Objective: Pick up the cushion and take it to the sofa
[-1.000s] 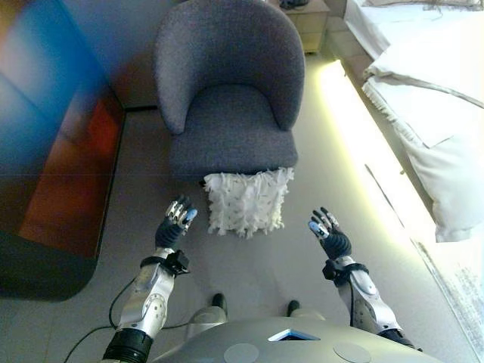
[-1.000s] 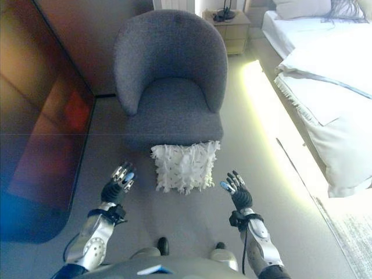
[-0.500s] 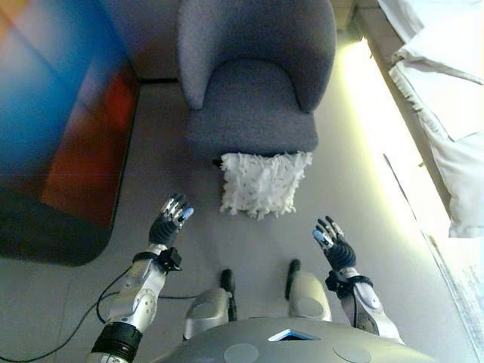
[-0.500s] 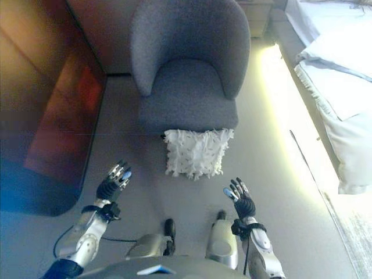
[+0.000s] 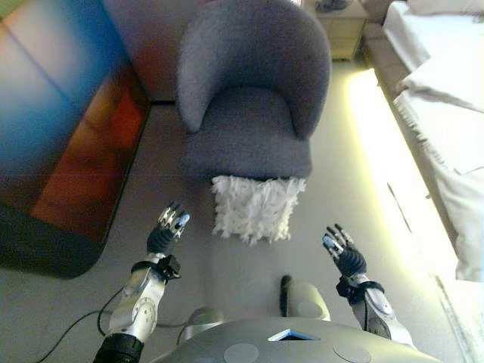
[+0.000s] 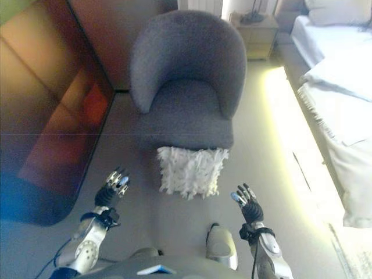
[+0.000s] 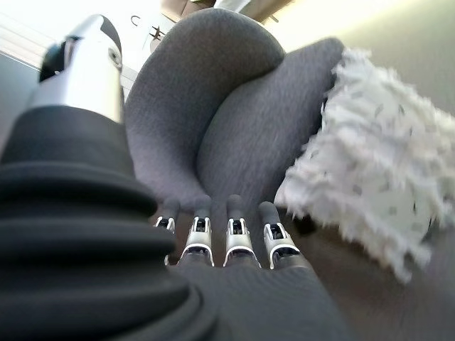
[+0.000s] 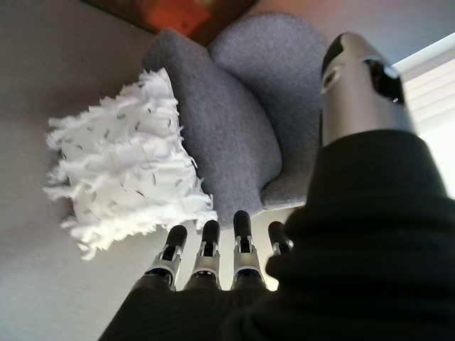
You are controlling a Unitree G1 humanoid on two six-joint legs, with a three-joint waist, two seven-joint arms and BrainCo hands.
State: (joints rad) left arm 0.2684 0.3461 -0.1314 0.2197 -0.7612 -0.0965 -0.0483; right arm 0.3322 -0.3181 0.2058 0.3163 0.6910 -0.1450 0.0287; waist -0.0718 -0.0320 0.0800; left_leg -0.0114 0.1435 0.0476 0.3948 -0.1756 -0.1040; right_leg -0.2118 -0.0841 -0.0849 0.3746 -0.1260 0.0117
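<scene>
Cushion point(image 5: 253, 216), white and shaggy, stands on the floor point(image 5: 333, 189) leaning against the front of the grey armchair point(image 5: 252, 98), held by neither hand. Left robot hand point(image 5: 168, 231) hovers near its left side, fingers straight and spread, holding nothing. Right robot hand point(image 5: 345, 254) is raised off its right side, equally open and empty. A white bed point(image 5: 446, 128) lies far right.

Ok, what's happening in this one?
The robot faces a white fringed cushion that leans on the floor against the front of a grey armchair. Its left hand and right hand are both open, one to each side of the cushion, touching nothing. The pickup has not begun.
</scene>
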